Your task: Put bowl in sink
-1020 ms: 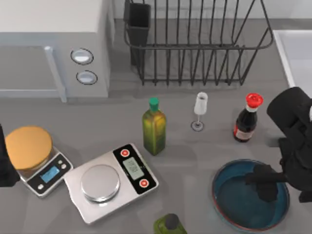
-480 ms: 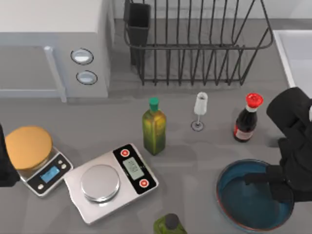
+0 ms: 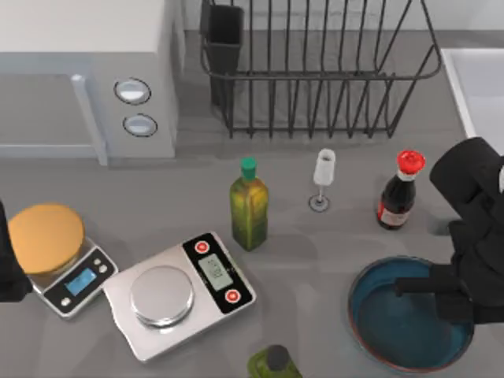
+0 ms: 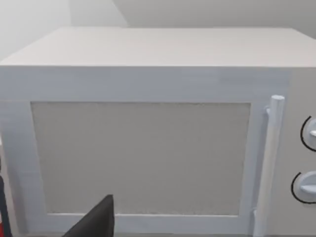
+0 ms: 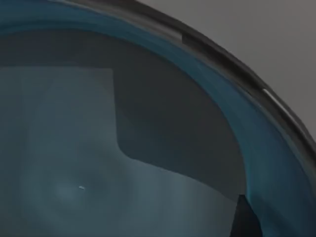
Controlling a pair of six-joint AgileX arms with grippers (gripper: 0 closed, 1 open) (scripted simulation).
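Top view: the right gripper (image 3: 453, 290) sits over the bowl's (image 3: 394, 323) right rim, teal inside, red-brown edged; jaw state can't be told.

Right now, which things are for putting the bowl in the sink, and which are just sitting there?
For the job: bowl, sink, right gripper over the bowl.

Just sitting: microwave, dish rack, two scales, oil bottle, sauce bottle, glass.

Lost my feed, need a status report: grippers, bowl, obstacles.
Right gripper low over the bowl, near its right side. Left arm parked at table's left edge. Bowl on counter, not in sink. Soy sauce bottle stands nearby.
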